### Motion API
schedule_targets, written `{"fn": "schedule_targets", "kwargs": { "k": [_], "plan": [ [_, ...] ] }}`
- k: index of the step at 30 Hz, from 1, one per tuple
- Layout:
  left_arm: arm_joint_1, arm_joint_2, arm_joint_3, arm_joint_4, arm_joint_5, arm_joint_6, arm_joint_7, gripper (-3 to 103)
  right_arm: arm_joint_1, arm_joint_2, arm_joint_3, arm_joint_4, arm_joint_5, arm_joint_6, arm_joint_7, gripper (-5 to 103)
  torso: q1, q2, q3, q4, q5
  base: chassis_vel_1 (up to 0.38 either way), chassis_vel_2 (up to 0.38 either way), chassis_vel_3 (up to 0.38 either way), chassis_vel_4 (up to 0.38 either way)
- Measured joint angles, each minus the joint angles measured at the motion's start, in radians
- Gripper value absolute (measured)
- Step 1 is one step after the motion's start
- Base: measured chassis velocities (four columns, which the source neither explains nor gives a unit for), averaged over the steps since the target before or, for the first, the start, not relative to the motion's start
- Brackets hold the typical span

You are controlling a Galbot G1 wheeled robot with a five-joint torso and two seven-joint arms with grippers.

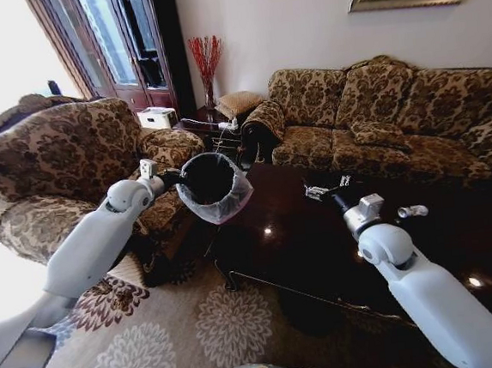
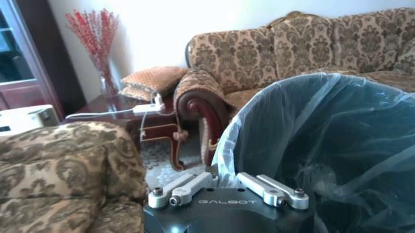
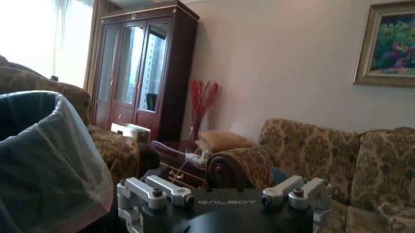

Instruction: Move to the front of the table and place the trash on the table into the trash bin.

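Over the table's (image 1: pixel 320 238) left edge, the left gripper (image 1: pixel 173 178) grips the trash bin (image 1: pixel 212 187) by its rim, liner bag draped. Right gripper (image 1: pixel 324 193) hovers above the dark tabletop (fingers spread, empty). Silvery bottle (image 1: pixel 412 212) lies beside its wrist. Step: collecting; next likely reaching for that bottle.

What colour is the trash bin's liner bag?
Translucent whitish, over a black trash bin; the left wrist view shows it best.

Trash bin (image 1: pixel 209 180): black, whitish translucent liner
Table (image 1: pixel 303 239): glossy dark brown
Sofa (image 1: pixel 395 111): beige-brown floral
Rug (image 1: pixel 182 344): tan, floral medallions
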Motion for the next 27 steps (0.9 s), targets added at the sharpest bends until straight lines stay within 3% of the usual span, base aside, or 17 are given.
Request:
{"fn": "schedule_targets", "kwargs": {
  "k": [16, 18, 21, 27],
  "plan": [
    [0.051, 0.012, -0.037, -0.019, -0.009, 0.004, -0.005, 2, 0.013, 0.012, -0.041, -0.036, -0.014, 0.019, -0.014, 100, 0.0, 0.0, 0.0, -0.0014, 0.0, -0.244, -0.25, 0.121, 0.106],
    [0.069, 0.016, -0.052, -0.031, -0.016, 0.004, -0.009, 2, 0.012, 0.022, -0.049, -0.102, -0.021, 0.016, -0.044, 100, 0.0, 0.0, 0.0, -0.0018, 0.0015, -0.138, -0.122, 0.019, 0.027],
    [0.083, 0.02, -0.066, -0.039, -0.018, 0.004, -0.01, 2, 0.015, 0.033, -0.059, -0.178, -0.019, 0.011, -0.067, 100, 0.0, 0.0, 0.0, -0.0015, 0.0006, -0.066, -0.076, 0.009, 0.015],
    [0.114, 0.028, -0.103, -0.057, -0.02, 0.004, -0.013, 2, 0.085, 0.076, -0.114, -0.379, -0.018, 0.026, -0.098, 100, 0.0, 0.0, 0.0, 0.001, -0.0004, 0.031, 0.025, -0.003, -0.002]
  ]
}}
